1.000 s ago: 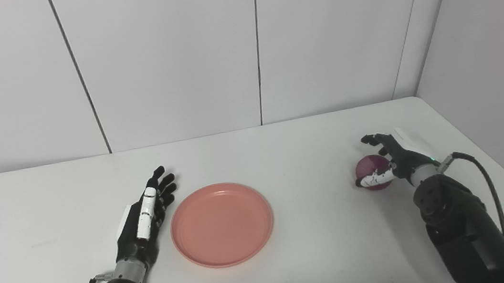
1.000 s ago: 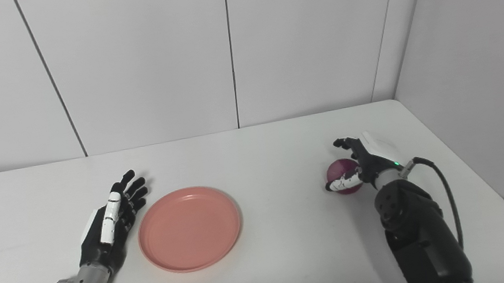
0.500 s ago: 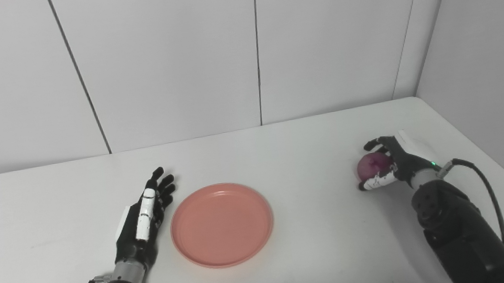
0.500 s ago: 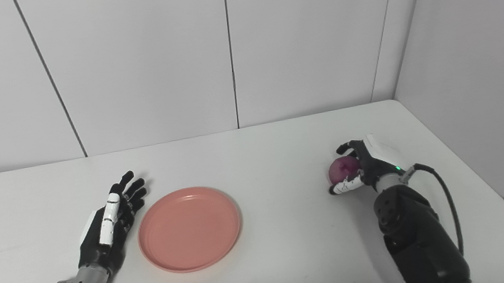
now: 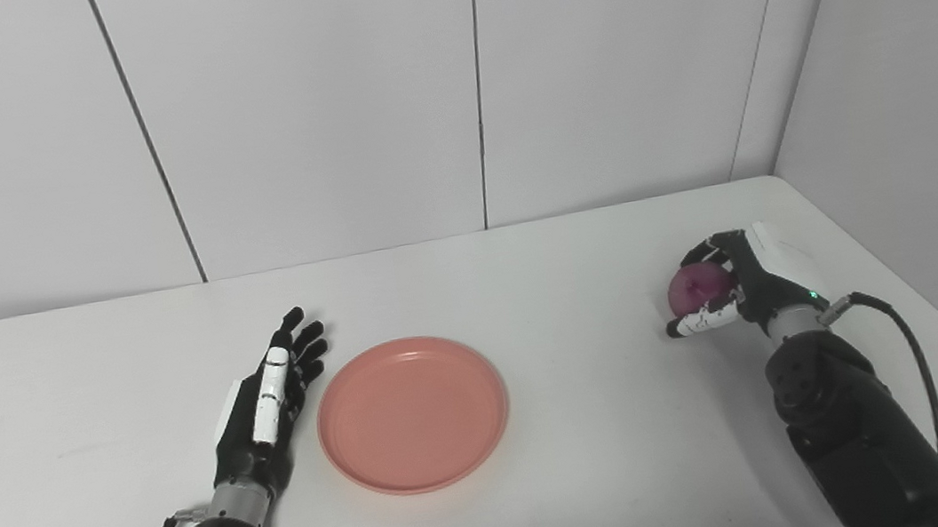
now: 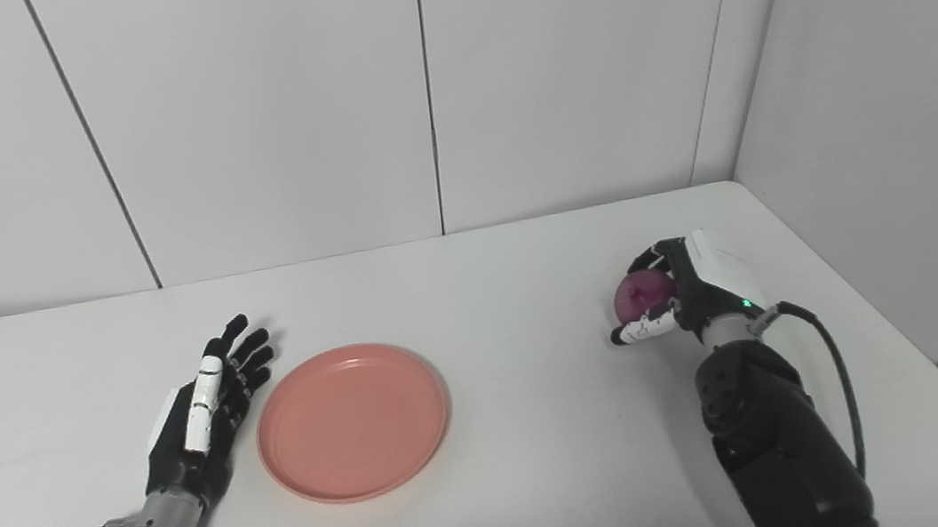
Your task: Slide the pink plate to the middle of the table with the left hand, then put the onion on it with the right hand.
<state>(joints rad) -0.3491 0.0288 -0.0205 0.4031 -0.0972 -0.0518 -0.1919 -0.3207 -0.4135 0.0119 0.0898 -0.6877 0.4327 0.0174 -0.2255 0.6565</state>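
Onion, a round purple-red one (image 5: 698, 285), sits wrapped in the fingers and thumb of the right hand (image 5: 732, 289), which is a black hand with a white back plate, well to the right of the round pink plastic plate (image 5: 412, 414). The fingers curl over the top of the onion and the black-tipped white thumb (image 5: 696, 323) runs beneath it; its underside is hidden by the thumb, so whether it touches the white table (image 5: 561, 288) cannot be told from these views. The pink plate lies flat on the table with nothing on it. Just left of the plate, close to its rim but apart from it, the left hand (image 5: 269, 404) rests with its fingers straight and spread, holding nothing, fingertips pointing away toward the pale panelled wall (image 5: 306, 104). A black cable (image 5: 906, 340) loops from the right wrist, farther right of the plate than the onion.
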